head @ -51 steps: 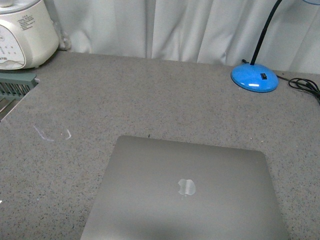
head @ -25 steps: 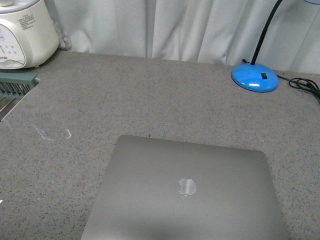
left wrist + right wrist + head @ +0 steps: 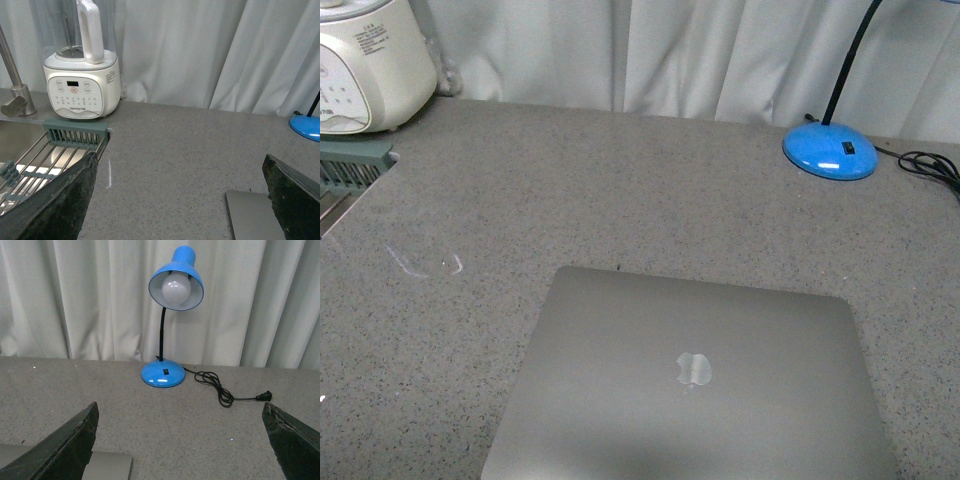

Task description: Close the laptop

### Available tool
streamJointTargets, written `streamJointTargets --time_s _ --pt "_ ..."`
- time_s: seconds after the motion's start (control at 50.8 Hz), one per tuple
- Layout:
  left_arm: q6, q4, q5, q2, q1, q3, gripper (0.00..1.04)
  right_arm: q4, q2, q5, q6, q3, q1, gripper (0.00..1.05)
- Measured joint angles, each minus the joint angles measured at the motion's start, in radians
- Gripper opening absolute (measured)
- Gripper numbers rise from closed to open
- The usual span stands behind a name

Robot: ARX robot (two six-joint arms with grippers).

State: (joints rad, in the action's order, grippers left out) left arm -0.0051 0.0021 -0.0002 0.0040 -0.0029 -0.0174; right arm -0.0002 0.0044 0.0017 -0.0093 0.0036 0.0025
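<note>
Both sets of fingers [image 3: 180,200] [image 3: 180,445] spread wide, empty; laptop [image 3: 690,385] shut, lamp [image 3: 828,152] and blender [image 3: 82,85] well apart.

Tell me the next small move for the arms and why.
Probably none beyond keeping both arms held back: the laptop already lies flat on the countertop, lid down with its logo facing up, so it looks closed. The left claw and right claw are both open, empty and off the laptop. At most, a light press on the lid to confirm it is fully shut.
</note>
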Motion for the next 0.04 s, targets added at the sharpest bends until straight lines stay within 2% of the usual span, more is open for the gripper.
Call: streamJointTargets --time_s 0.039 --pt "0.000 0.000 0.000 0.000 0.000 0.000 0.98 0.000 0.000 0.000 0.000 0.000 0.000 0.96"
